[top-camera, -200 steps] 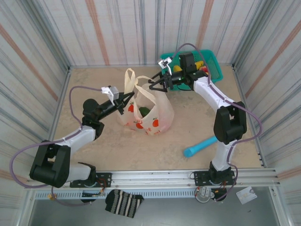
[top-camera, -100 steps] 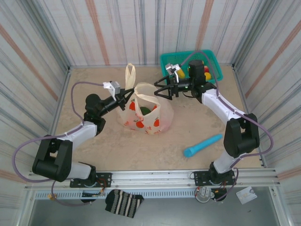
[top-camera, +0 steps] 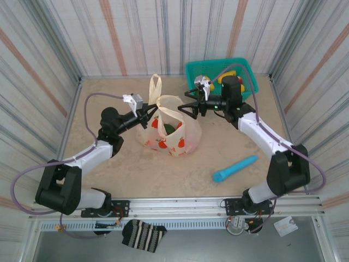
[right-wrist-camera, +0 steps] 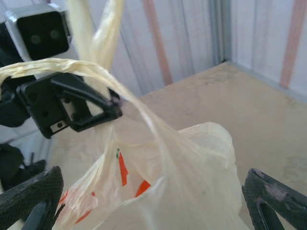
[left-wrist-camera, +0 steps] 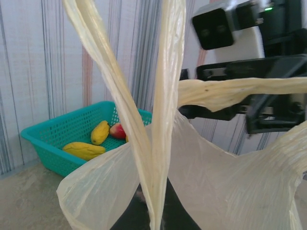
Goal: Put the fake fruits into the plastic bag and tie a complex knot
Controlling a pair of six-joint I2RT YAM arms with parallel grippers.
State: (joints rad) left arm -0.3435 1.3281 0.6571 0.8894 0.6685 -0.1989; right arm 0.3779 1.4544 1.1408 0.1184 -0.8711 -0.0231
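Plastic bag stands mid-table in the overhead view, fake fruits inside. Our left gripper clamps one handle up, likely to ready the knot, while our right gripper hovers, jaws spread, near the other loop. Left wrist: crossed handle strands hide our fingers. Right wrist: bag film blurs its contents.

Top external: high at 6 o'clock, looks down toward 12, far. Left wrist: tight on plastic bag, faces 2 o'clock toward teal basket. Right wrist: tight, faces 9 o'clock. Shared: bag handles.
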